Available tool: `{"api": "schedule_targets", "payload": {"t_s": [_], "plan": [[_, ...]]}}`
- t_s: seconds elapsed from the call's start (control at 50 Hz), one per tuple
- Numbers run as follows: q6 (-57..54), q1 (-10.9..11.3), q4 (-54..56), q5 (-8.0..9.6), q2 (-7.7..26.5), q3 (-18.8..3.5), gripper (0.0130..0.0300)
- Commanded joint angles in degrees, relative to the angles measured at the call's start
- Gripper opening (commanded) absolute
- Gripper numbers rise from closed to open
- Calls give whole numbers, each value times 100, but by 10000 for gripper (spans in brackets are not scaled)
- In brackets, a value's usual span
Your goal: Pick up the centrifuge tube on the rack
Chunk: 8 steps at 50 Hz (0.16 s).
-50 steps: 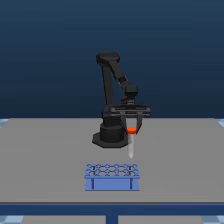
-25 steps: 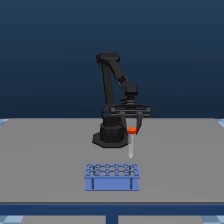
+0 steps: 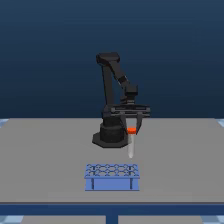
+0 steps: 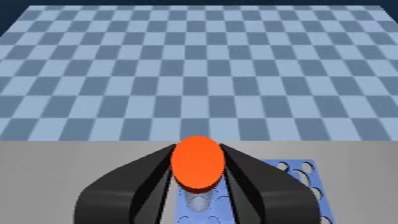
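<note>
My gripper (image 3: 131, 129) is shut on the centrifuge tube (image 3: 131, 142), a whitish tube with an orange-red cap, held upright in the air. The tube's tapered tip hangs a little above the light-blue rack (image 3: 111, 176), near the rack's corner on the exterior view's right. In the wrist view the orange cap of the centrifuge tube (image 4: 197, 162) sits between my two black fingers (image 4: 133, 185), with the rack (image 4: 298, 172) below it. The rack's holes look empty.
The arm's black base (image 3: 111, 136) stands on the grey table (image 3: 45, 160) behind the rack. The table's front edge runs just below the rack. A blue checkered floor (image 4: 195, 70) lies beyond the table.
</note>
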State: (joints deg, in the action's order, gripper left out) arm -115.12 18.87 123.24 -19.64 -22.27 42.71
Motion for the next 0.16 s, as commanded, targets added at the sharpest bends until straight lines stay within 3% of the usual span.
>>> {"api": "schedule_targets", "payload": {"t_s": [0.02,0.16], "plan": [[0,0,-1,4,-3,-4,130],[0,0,-1,4,-3,-4,130]]}}
